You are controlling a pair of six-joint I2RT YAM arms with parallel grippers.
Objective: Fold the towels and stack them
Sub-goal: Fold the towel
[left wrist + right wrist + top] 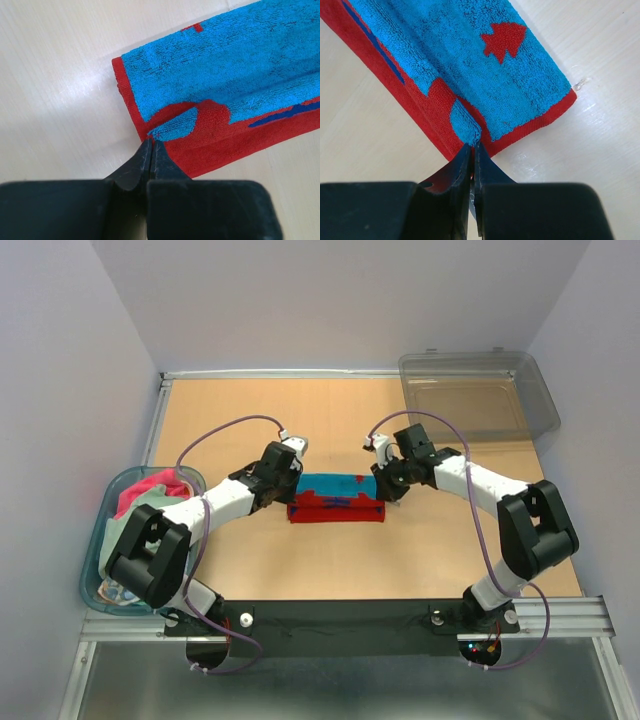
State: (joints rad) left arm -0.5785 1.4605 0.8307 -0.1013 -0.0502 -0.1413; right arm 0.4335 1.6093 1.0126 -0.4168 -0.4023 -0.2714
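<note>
Towel (337, 498) seemingly pinched by left claw (151, 142), right claw (472, 146); overhead hides it.

top: high at near edge, looking down on whole table (300, 560) | wrists: low, close, each facing one towel (337, 498) end | shared: towel

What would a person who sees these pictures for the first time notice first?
A red and blue towel lies folded in the middle, with the left gripper and right gripper each shut on one end. A tub of other towels sits at the left edge, a grey bin at the far right corner.
</note>
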